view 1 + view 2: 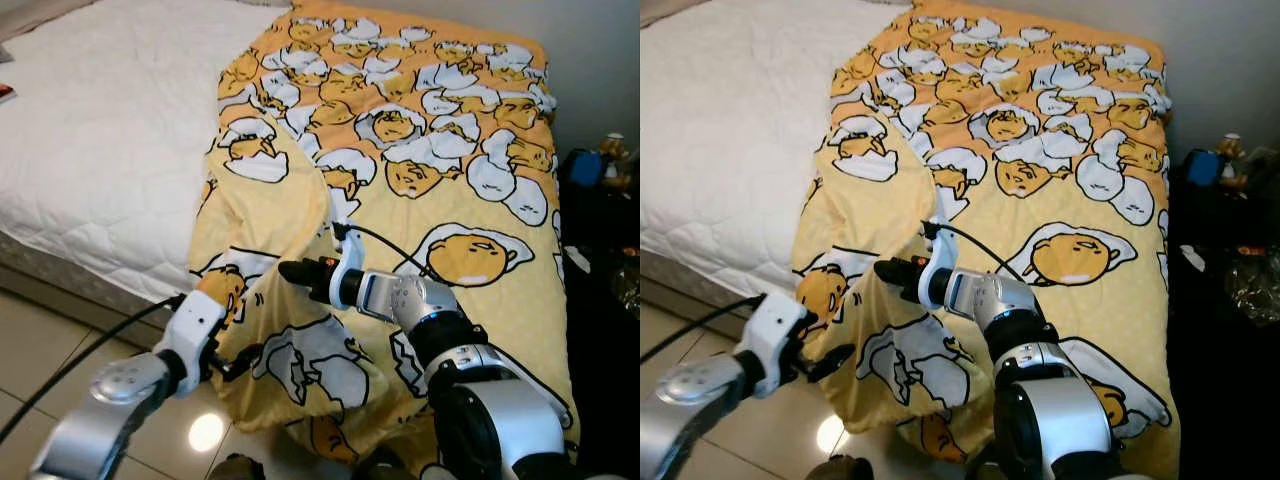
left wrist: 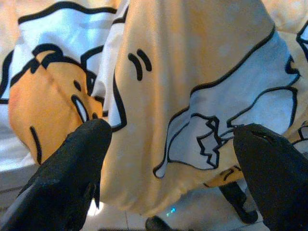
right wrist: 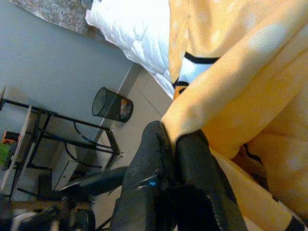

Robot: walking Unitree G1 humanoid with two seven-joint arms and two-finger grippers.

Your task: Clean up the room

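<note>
**Tool pinches blanket fold, bed only half made**

Right tool (image 1: 300, 272) has its two black fingers pressed together on a raised fold of the yellow cartoon-egg blanket (image 1: 420, 150), near the blanket's lower left part where the cloth bunches over the bed's edge. In the right wrist view the fingers (image 3: 159, 159) close on a ridge of yellow cloth. The left tool (image 2: 168, 159) sits lower, close to the hanging corner of the blanket beside the bed; its fingers are spread wide with the drooping cloth between and just beyond them, and nothing is gripped.

The blanket covers the right-hand part of the bed, lying fairly flat toward the far end. Its near left portion is rumpled, folded over itself and spilling down toward the tiled floor (image 1: 40, 350). The white quilted mattress (image 1: 100, 130) lies bare on the left side.

Judging by this, tidying the bed is at an early to middle stage: the blanket is on the bed and one fold is secured, yet the cloth has not been spread across the mattress, the hanging corner is not lifted, and the creases remain. Beyond the bed, a dark cluttered area (image 1: 600, 200) on the right and a wire bin (image 3: 111, 105) by the wall suggest other tidying may wait.
</note>
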